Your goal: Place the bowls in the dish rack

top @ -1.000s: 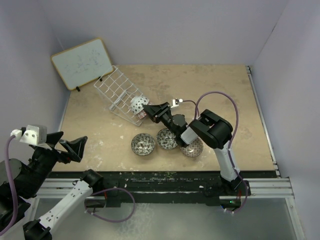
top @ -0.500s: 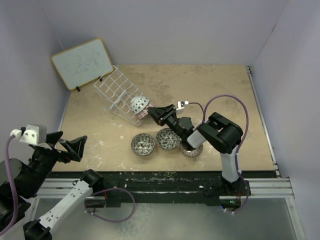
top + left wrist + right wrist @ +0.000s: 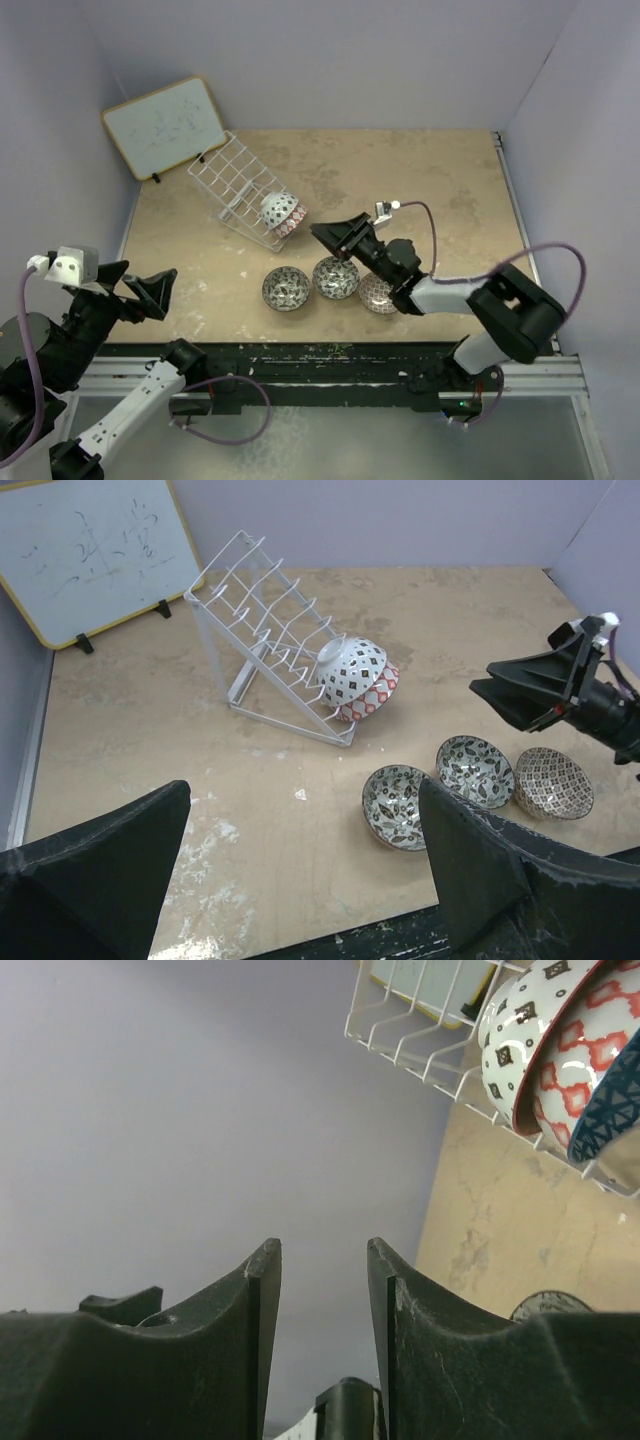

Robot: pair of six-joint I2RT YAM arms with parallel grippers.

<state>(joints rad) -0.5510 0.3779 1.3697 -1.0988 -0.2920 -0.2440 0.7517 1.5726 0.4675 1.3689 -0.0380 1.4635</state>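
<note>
The white wire dish rack (image 3: 235, 185) stands tilted at the back left, also in the left wrist view (image 3: 262, 630). At its lower end lean a white bowl with dark diamonds (image 3: 278, 207) (image 3: 350, 668) (image 3: 515, 1040) and a red-patterned one (image 3: 378, 696) (image 3: 590, 1035), blue inside (image 3: 615, 1100). Three bowls sit open side up on the table: a grey-white one (image 3: 286, 288) (image 3: 397, 806), another grey-white (image 3: 335, 277) (image 3: 475, 771) and a reddish-brown one (image 3: 381, 294) (image 3: 553, 782). My right gripper (image 3: 325, 232) (image 3: 320, 1250) is open and empty, just right of the rack's bowls. My left gripper (image 3: 140, 282) (image 3: 305, 790) is open wide, high over the near left edge.
A wood-framed whiteboard (image 3: 165, 125) leans on the back left wall behind the rack. Purple walls close in the left, back and right. The right arm reaches in above the table from the right of the three loose bowls. The table's near edge is a black rail (image 3: 340, 352).
My right gripper has drawn back to the right, away from the bowls in the rack, and has risen while its arm swung out. The left arm has barely moved.
</note>
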